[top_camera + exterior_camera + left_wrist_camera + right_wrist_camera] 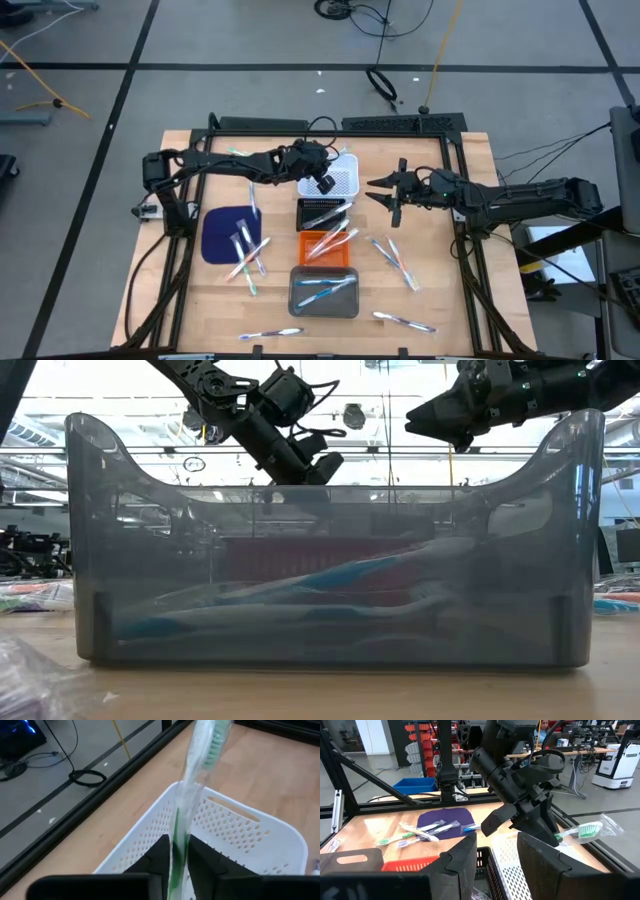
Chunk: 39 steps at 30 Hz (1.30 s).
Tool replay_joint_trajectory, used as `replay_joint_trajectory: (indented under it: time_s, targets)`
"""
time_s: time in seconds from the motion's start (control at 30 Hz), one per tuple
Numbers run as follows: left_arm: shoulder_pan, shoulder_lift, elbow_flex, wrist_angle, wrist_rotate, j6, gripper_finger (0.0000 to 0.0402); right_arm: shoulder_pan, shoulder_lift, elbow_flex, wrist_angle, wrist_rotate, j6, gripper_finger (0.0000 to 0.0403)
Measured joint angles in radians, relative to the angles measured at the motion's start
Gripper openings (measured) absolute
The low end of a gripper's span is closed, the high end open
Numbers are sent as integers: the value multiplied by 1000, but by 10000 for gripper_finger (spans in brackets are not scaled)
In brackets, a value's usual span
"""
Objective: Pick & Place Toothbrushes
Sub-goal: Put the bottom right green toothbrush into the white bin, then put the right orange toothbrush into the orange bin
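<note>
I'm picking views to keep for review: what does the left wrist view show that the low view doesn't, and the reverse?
Only the left wrist view shows the green toothbrush, in clear wrap, between the left gripper jaws above the white perforated basket. Only the low view shows the grey translucent tray with blue toothbrushes inside, and the right gripper overhead. Both show the wooden table.

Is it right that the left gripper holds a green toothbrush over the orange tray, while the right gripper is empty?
Not quite. The left gripper holds the green toothbrush over the white basket, not the orange tray; the left wrist view shows its perforated walls right beneath. The rest stands: the right gripper is empty.
</note>
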Motion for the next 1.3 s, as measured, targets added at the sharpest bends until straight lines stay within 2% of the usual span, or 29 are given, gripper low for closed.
replay_joint_trajectory:
  time_s: [0.47, 0.77, 0.97, 1.13, 1.3]
  targets:
    - [0, 0, 0, -21, 0, -14, 149, 0, 0, 0, -35, -7, 32, 130]
    - [-9, 0, 0, -21, 28, 23, 159, 30, 0, 0, -283, -182, 172, 130]
    - [-26, -10, 0, -23, 132, 24, 159, 106, -1, 0, -499, -210, 326, 130]
    - [-54, -24, 0, -30, 142, 25, 159, 187, -1, 0, -698, -205, 528, 130]
    - [-84, -37, 0, -25, 143, 38, 159, 260, 0, 0, -798, -184, 692, 130]
